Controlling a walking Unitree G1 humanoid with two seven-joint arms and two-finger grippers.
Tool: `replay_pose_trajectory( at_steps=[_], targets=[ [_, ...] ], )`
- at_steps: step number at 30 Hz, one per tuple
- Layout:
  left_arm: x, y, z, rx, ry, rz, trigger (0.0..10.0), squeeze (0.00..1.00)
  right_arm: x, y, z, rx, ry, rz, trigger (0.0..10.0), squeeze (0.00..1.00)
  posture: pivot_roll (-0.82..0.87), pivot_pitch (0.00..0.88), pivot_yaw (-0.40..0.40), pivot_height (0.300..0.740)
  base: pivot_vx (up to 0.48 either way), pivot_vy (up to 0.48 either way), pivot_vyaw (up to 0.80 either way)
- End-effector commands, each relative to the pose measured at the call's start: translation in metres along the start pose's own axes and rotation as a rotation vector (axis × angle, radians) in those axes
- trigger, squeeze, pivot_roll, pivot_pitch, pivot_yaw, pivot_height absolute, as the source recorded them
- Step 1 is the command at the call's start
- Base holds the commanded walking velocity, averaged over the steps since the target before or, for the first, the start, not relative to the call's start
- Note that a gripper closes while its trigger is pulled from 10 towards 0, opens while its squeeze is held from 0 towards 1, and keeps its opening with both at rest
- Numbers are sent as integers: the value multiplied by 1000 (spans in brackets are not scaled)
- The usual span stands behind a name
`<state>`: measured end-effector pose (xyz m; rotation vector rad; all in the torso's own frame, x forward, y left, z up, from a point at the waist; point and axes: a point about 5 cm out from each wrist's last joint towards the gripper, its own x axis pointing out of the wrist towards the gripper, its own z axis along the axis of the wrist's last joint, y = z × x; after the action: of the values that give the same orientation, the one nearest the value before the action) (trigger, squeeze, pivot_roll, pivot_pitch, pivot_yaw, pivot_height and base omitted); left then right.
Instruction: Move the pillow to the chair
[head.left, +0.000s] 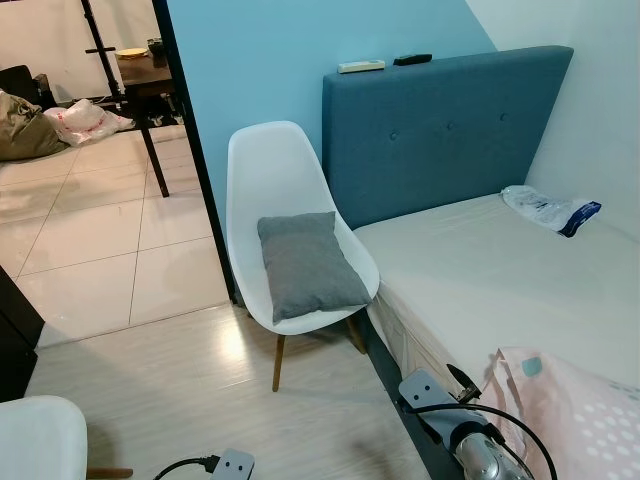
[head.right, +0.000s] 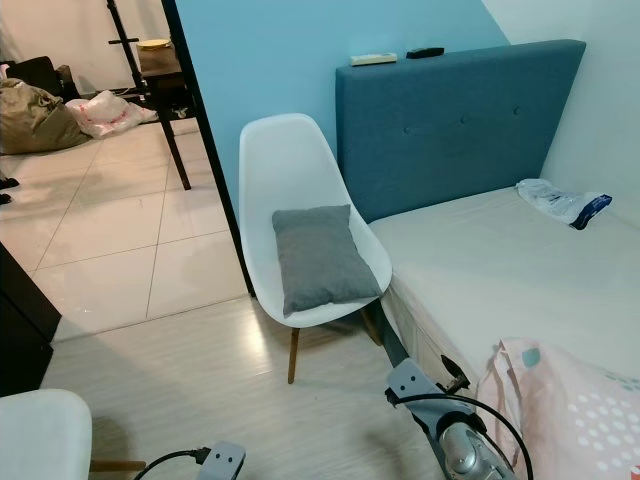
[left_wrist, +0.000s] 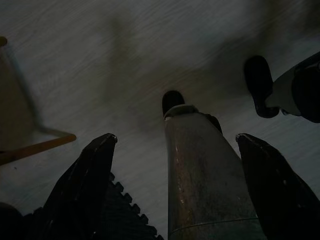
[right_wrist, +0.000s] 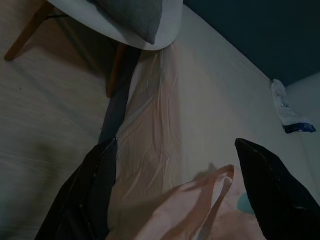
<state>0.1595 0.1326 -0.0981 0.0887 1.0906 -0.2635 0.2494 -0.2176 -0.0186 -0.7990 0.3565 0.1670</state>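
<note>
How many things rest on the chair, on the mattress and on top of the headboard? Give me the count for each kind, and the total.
Grey pillow, on the white chair: 1
Plastic packet, on the mattress: 1
Pink blanket, on the mattress: 1
White remote, on the headboard: 1
Black remote, on the headboard: 1
Total: 5

We see the pillow (head.left: 308, 265) lying on the seat of the chair (head.left: 277, 170), which stands just left of the bed (head.left: 480, 270) and in front of the wall. Behind the bed rises its headboard (head.left: 450, 125); a plastic bag (head.left: 548, 210) lies on the mattress's far right.
</note>
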Motion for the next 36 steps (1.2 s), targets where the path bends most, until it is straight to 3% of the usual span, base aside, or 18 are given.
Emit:
replay_pose_trajectory(
  at_steps=[1, 36],
  targets=[
    [-1, 5, -2, 8, 12, 12, 10000, 0, -1, 0, -3, 19, 10, -6, 10000, 0, -66, 0, 15, 740, 0, 0, 0],
    [-1, 5, 1, 11, 8, 14, 10000, 0, 0, -1, -1, 19, 8, -7, 10000, 0, -65, 0, 18, 740, 0, 0, 0]
  ],
)
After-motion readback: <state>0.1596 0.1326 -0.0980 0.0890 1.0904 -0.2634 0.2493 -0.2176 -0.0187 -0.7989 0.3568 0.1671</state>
